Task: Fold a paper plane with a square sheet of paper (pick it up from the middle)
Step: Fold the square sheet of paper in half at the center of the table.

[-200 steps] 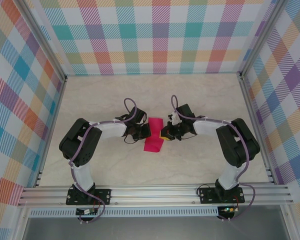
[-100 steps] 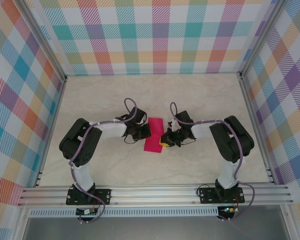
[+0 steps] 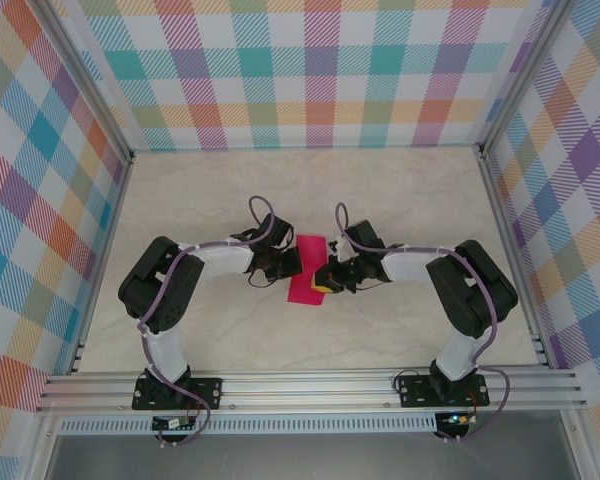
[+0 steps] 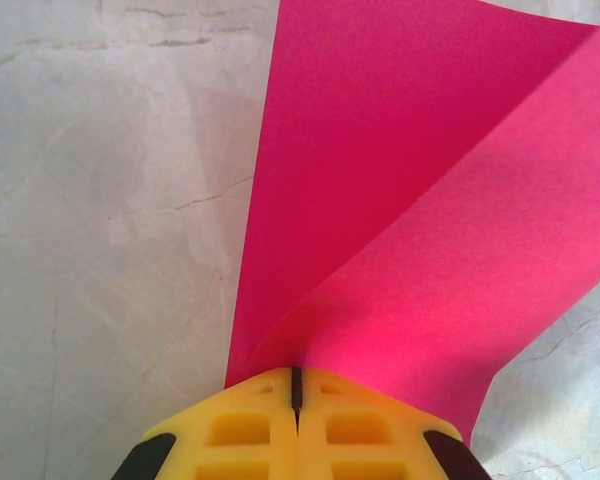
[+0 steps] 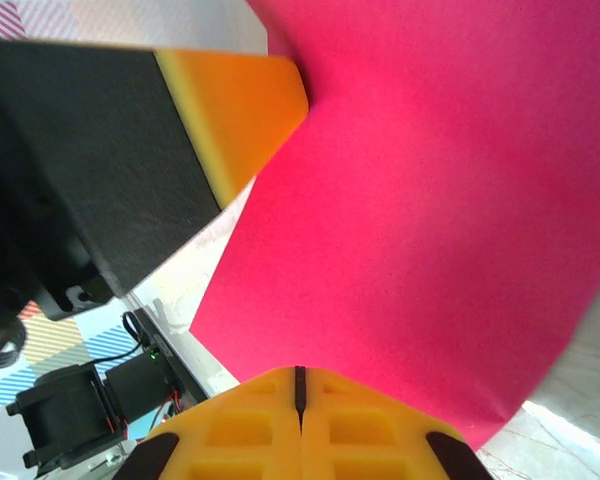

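Note:
The square sheet of paper [image 3: 305, 290] is bright magenta and lies folded lengthwise into a narrow strip at the middle of the table. My left gripper [image 3: 293, 263] is shut on the strip's left edge. In the left wrist view the two paper layers [image 4: 380, 150] spread apart from the closed yellow tips of that gripper [image 4: 295, 372], the upper layer lifting to the right. My right gripper [image 3: 321, 278] is shut, its tips against the strip's right side. In the right wrist view its closed tips [image 5: 300, 372] rest on the paper's surface [image 5: 430, 200], with a left fingertip [image 5: 240, 100] opposite.
The pale marbled table [image 3: 400, 200] is enclosed by plaid walls with metal posts. An aluminium rail [image 3: 310, 385] runs along the near edge, carrying both arm bases. Both forearms reach inward and meet over the paper.
My right gripper has slid a little toward the near side and to the left, onto the strip's right edge. The left gripper and the paper have stayed put.

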`<state>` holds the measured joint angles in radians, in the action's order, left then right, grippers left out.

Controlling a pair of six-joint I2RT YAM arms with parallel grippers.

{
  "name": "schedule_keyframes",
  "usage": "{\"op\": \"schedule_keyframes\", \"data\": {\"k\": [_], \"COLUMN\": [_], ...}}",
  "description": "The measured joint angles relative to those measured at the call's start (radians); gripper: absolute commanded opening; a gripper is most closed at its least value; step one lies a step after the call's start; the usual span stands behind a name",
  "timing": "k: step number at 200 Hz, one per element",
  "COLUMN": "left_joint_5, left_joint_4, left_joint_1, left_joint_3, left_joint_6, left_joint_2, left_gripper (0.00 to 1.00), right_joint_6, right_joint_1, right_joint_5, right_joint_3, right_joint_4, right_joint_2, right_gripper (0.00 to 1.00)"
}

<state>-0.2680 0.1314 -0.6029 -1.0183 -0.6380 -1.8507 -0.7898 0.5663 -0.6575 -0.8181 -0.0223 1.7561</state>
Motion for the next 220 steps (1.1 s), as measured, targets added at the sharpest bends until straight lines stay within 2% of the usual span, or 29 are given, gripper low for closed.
{"op": "schedule_keyframes", "data": {"k": [71, 137, 220], "left_joint_5": [0.0, 0.0, 0.008], "left_joint_4": [0.0, 0.0, 0.004], "left_joint_1": [0.0, -0.001, -0.003], "left_joint_3": [0.0, 0.0, -0.001], "left_joint_6": [0.0, 0.003, 0.01], "left_joint_2": [0.0, 0.0, 0.0], "left_gripper": [0.0, 0.0, 0.0], "right_joint_6": [-0.007, -0.007, -0.006], "right_joint_1": [0.011, 0.018, 0.062], "right_joint_5": [-0.005, 0.001, 0.021], "right_joint_3": [0.051, 0.065, 0.073], "right_joint_4": [-0.022, -0.004, 0.008], "right_joint_2": [0.044, -0.035, 0.014], "right_gripper": [0.0, 0.0, 0.0]}}
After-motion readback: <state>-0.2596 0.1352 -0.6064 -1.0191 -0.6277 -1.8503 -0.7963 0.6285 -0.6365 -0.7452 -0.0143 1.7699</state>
